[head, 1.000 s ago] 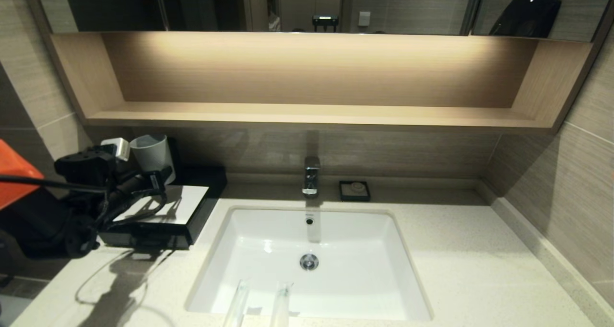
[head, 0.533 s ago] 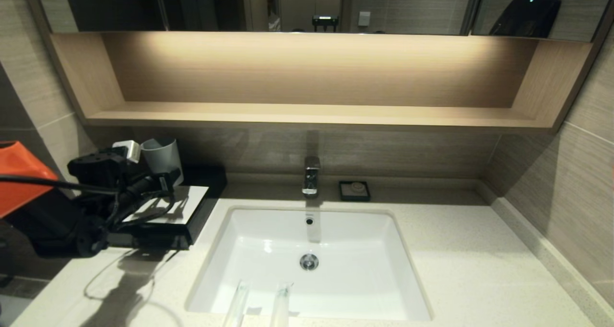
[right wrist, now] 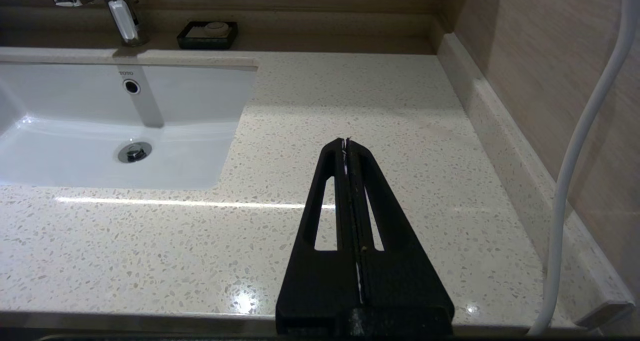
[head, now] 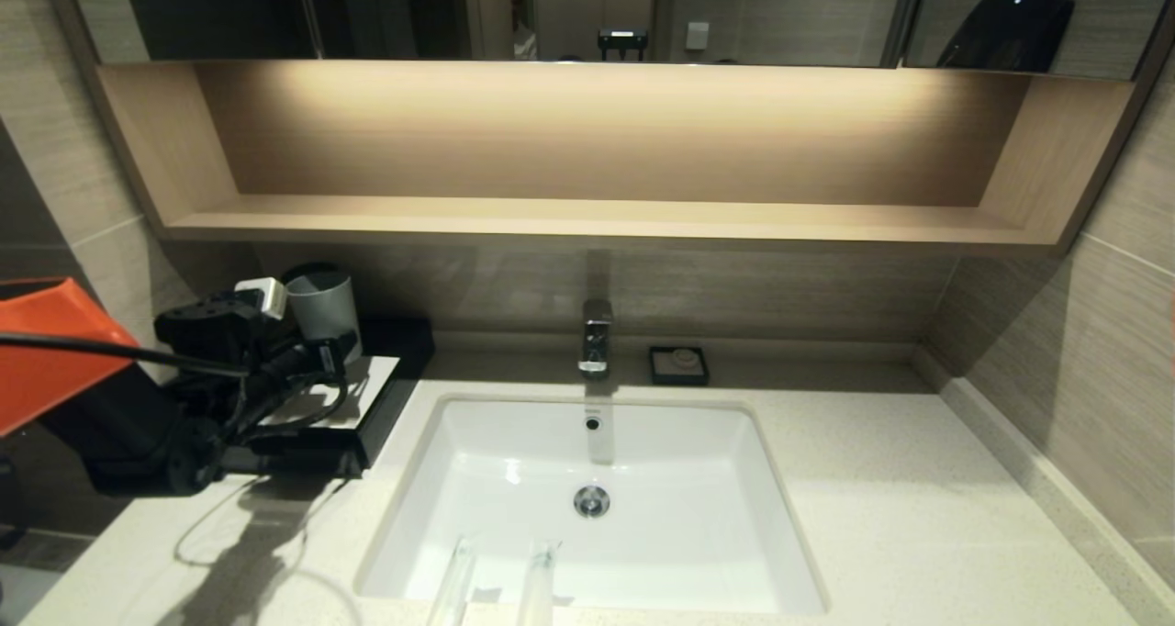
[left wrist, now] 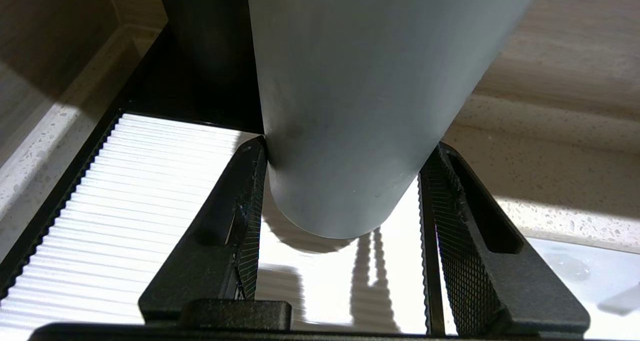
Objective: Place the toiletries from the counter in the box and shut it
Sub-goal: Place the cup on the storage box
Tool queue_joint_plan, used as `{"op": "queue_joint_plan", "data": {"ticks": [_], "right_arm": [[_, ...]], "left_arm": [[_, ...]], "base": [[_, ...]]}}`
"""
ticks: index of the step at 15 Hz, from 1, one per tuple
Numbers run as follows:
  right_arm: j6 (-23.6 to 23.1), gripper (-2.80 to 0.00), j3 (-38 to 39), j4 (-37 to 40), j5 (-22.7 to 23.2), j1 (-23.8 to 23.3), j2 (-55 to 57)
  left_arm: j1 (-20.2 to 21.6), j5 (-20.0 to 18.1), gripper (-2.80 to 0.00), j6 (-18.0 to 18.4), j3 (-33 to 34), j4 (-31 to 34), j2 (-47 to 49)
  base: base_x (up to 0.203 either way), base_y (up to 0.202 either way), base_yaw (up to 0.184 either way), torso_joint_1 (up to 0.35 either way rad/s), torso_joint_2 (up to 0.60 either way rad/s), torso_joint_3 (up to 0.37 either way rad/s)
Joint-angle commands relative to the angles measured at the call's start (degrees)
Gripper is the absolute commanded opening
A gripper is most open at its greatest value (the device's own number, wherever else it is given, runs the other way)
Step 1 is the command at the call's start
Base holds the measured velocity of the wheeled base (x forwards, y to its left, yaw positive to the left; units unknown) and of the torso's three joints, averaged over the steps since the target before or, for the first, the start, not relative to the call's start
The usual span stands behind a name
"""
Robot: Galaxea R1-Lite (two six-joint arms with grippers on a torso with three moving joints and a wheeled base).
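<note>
Gripping grey cup (left wrist: 360, 106), left tool (left wrist: 340, 191) above box (head: 367, 383).

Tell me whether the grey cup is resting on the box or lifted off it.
Lifted. In the left wrist view the grey cup sits clamped in the left gripper, its base clear of the box lid, casting a shadow there.

the grey cup (head: 321, 305) has been carried rightward and farther back over the box (head: 367, 396) by the left tool (left wrist: 340, 181)
</note>
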Motion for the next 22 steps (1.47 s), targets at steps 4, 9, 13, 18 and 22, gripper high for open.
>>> {"op": "queue_joint_plan", "data": {"ticks": [4,9,13,18,22], "right_arm": [[0.0,-2.80,0.0,0.0,0.0,0.0,0.0],[0.1,-2.80,0.0,0.0,0.0,0.0,-0.1],[0.0,-2.80,0.0,0.0,0.0,0.0,0.0],[0.0,-2.80,0.0,0.0,0.0,0.0,-0.1],[0.0,-2.80,0.0,0.0,0.0,0.0,0.0]], "left_arm": [[0.1,0.0,-2.80,-0.1,-1.1,-0.4,2.0],[0.0,0.0,-2.80,-0.1,-3.4,0.3,3.0],[-0.3,0.0,-2.80,-0.2,-4.9,0.5,4.0],[-0.5,0.4,-2.80,-0.2,-8.2,2.2,5.0],[-0.5,0.4,-2.80,-0.2,-9.1,2.5,6.1]], "base": [[0.000,0.000,0.000,0.000,0.00,0.000],[0.000,0.000,0.000,0.000,0.00,0.000],[0.000,0.000,0.000,0.000,0.00,0.000],[0.000,0.000,0.000,0.000,0.00,0.000],[0.000,0.000,0.000,0.000,0.00,0.000]]}}
